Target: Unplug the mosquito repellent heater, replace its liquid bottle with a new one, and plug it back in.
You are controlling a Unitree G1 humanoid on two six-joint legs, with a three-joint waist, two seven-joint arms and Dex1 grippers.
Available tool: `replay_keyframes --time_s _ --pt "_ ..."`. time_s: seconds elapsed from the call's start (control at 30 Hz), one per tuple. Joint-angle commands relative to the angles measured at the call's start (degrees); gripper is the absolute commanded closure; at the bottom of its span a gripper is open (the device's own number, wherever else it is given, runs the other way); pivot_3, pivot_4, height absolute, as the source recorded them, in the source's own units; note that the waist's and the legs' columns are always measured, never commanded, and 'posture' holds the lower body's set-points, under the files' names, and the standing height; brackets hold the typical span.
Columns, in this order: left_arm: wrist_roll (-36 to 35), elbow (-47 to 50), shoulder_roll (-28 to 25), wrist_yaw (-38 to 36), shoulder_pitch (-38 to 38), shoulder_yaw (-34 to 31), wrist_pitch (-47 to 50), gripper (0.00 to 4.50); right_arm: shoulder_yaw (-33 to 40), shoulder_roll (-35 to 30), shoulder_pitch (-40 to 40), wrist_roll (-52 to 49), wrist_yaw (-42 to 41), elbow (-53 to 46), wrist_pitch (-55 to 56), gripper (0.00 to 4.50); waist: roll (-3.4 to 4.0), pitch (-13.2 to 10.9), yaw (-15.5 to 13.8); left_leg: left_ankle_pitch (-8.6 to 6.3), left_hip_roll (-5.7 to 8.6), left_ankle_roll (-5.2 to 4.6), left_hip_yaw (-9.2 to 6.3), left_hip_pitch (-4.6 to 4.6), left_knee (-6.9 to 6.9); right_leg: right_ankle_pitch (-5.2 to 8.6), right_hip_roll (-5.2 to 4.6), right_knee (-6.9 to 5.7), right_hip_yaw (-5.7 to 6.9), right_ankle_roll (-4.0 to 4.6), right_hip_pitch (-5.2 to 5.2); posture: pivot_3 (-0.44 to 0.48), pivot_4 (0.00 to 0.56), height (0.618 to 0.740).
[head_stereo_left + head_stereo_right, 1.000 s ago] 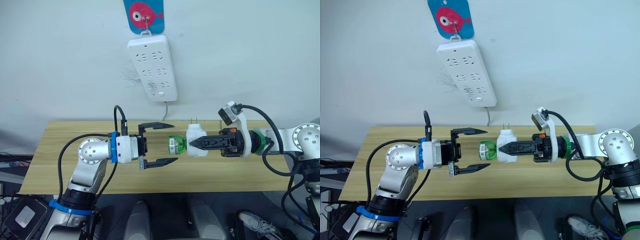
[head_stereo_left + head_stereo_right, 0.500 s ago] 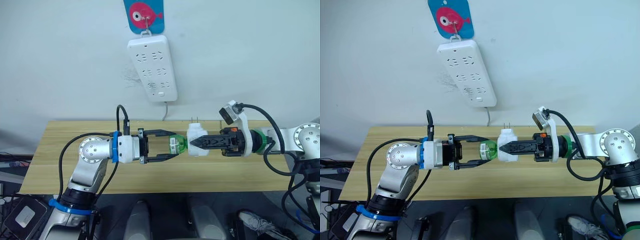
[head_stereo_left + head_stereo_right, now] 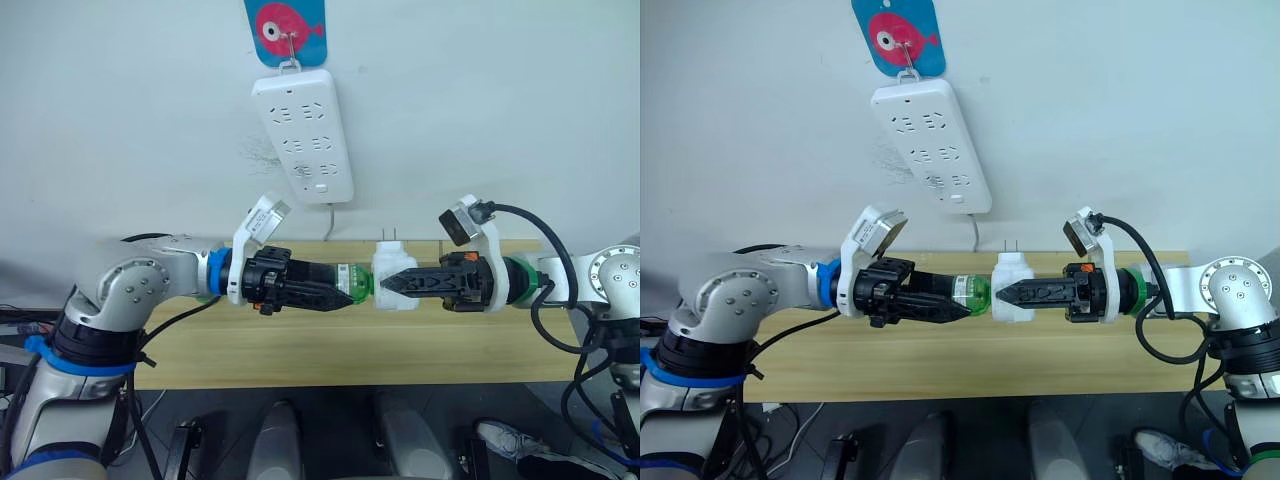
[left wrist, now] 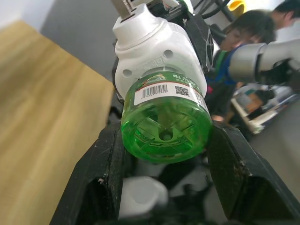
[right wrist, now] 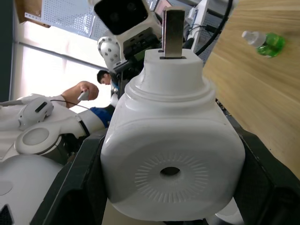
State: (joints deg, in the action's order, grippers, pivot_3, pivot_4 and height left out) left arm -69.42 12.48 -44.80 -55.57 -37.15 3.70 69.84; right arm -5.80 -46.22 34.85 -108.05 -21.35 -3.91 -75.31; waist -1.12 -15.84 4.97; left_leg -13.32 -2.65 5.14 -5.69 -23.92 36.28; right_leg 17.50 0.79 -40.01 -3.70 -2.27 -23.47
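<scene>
While the right claw [image 3: 385, 284] grips the mosquito repellent heater [image 3: 392, 280] above the worktop [image 3: 300, 345], prongs pointing up, the left claw [image 3: 343, 297] clamps the green liquid bottle [image 4: 165, 123] fitted into it. A power strip [image 3: 303, 135] hangs on the wall behind.

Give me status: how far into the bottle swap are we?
Unplugging is done: the heater is off the power strip, held in the right gripper. In hand: the left gripper has its jaws shut on the green bottle, not yet out. Left: fit the spare bottle lying on the table, replug.
</scene>
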Motion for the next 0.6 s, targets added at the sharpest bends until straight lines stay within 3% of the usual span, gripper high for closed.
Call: replay_keyframes --time_s 0.03,0.37,0.6 --pt "-4.61 -4.00 -1.86 2.66 -1.89 -7.25 4.24 2.30 0.93 -1.66 -1.30 0.94 -0.15 -0.52 -1.15 1.48 -0.02 -0.03 -0.01 0.00 0.00 0.00 0.00 0.00 0.00 0.00 0.00 0.00 0.00 0.00 0.00 -0.111 0.266 0.740" --pt "-15.15 -9.41 -2.32 10.77 -3.15 -9.88 10.95 2.30 0.81 -2.15 -1.79 1.18 -0.59 -0.87 -0.73 1.48 -0.02 -0.04 -0.08 0.00 0.00 0.01 0.02 0.00 0.02 0.00 -0.02 0.00 -0.02 0.00 0.00 -0.107 0.270 0.740" --pt "-17.13 -7.96 -2.28 13.64 -0.82 -9.77 10.08 2.30 0.77 -2.08 -1.66 1.59 -1.03 -0.83 -0.69 1.48 -0.02 -0.05 -0.13 0.00 0.00 0.01 0.02 0.00 0.02 0.00 -0.02 0.00 -0.03 0.00 0.00 -0.106 0.271 0.740"
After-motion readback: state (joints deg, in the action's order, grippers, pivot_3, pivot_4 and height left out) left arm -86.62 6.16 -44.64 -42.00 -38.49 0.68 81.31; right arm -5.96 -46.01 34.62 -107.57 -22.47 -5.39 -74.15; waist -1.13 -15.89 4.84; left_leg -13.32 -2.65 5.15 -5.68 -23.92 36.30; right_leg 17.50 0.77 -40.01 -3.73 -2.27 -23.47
